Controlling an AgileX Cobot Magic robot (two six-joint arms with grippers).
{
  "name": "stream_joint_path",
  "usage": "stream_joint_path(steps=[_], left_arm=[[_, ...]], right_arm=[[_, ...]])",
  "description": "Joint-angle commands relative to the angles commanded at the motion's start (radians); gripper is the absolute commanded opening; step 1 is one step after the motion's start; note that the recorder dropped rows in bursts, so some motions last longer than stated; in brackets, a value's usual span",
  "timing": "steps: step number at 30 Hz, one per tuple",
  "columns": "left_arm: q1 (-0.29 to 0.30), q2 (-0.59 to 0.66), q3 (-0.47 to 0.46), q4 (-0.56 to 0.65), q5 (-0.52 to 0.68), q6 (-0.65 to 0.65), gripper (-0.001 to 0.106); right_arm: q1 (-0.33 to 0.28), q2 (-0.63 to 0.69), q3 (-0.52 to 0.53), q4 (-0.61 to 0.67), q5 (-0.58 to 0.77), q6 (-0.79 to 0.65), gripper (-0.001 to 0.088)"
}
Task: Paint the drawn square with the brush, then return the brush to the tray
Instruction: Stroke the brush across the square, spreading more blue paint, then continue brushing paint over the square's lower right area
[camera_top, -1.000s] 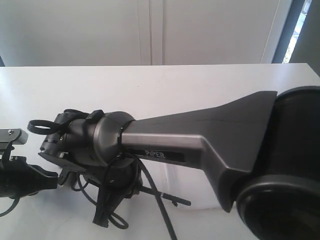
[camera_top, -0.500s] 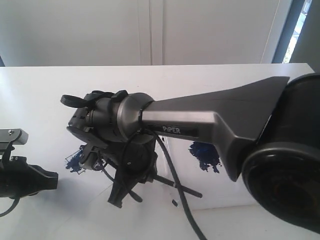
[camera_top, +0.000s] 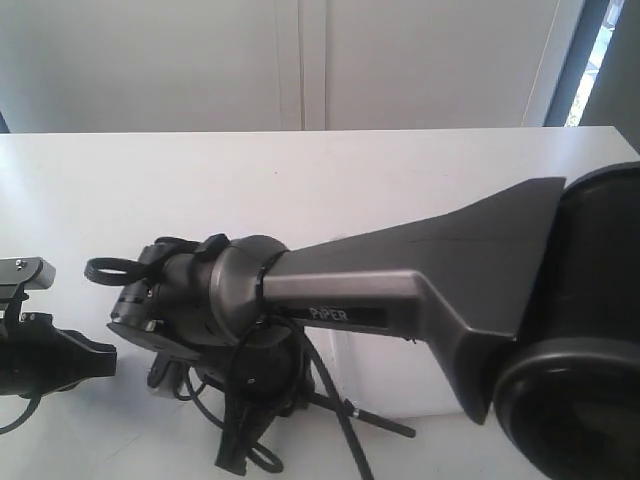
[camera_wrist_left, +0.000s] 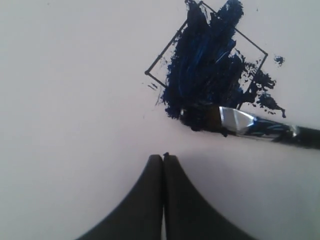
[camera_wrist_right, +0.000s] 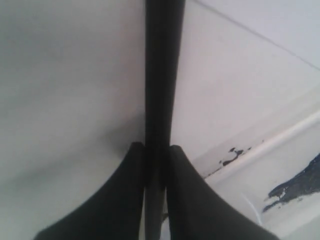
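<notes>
Left wrist view: the drawn square (camera_wrist_left: 207, 60), a thin black outline on the white paper sheet (camera_wrist_left: 65, 90), is mostly covered by dark blue paint. A strip along one side is bare and white, and streaks and specks spill past the outline on the opposite side. The brush (camera_wrist_left: 260, 129) lies low across the sheet. Its blue-stained bristles (camera_wrist_left: 200, 118) meet the edge of the smear at one corner of the square, followed by the silver ferrule (camera_wrist_left: 239, 121) and the black handle, which runs out of view. The left gripper (camera_wrist_left: 163, 162) hangs above bare paper just beside the bristles, with its jaws pressed together and nothing between them. Right wrist view: the right gripper (camera_wrist_right: 157, 149) has its jaws clamped narrowly on the black handle of the brush (camera_wrist_right: 164, 70). Beside it lies the tray (camera_wrist_right: 282, 136), whose raised rim is flecked with paint, and a dark blue paint blot (camera_wrist_right: 300, 185) sits inside. Exterior view: the right arm (camera_top: 420, 275), marked PIPER, reaches across the white table (camera_top: 300, 170) to the left, and a black cable (camera_top: 335, 425) trails below it. This arm hides the square and part of the tray.
</notes>
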Motion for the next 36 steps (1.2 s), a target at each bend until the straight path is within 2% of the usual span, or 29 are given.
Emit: stream_joint_path(steps=[5, 11, 22, 27, 32, 36], left_arm=[[0.000, 0.000, 0.000, 0.000, -0.002, 0.000, 0.000], [0.000, 0.000, 0.000, 0.000, -0.004, 0.000, 0.000], [0.000, 0.000, 0.000, 0.000, -0.008, 0.000, 0.000], [0.000, 0.000, 0.000, 0.000, -0.010, 0.000, 0.000], [0.000, 0.000, 0.000, 0.000, -0.013, 0.000, 0.000], [0.000, 0.000, 0.000, 0.000, -0.022, 0.000, 0.000]], right_arm=[[-0.036, -0.062, 0.045, -0.023, 0.000, 0.024, 0.0000], [-0.078, -0.097, 0.049, -0.023, 0.000, 0.024, 0.0000], [-0.076, -0.061, 0.049, 0.015, 0.000, 0.014, 0.0000], [-0.074, -0.056, 0.049, 0.084, 0.000, -0.035, 0.0000], [-0.054, -0.055, 0.049, 0.078, 0.000, -0.052, 0.0000], [-0.051, -0.041, 0.049, 0.002, 0.000, -0.047, 0.0000]])
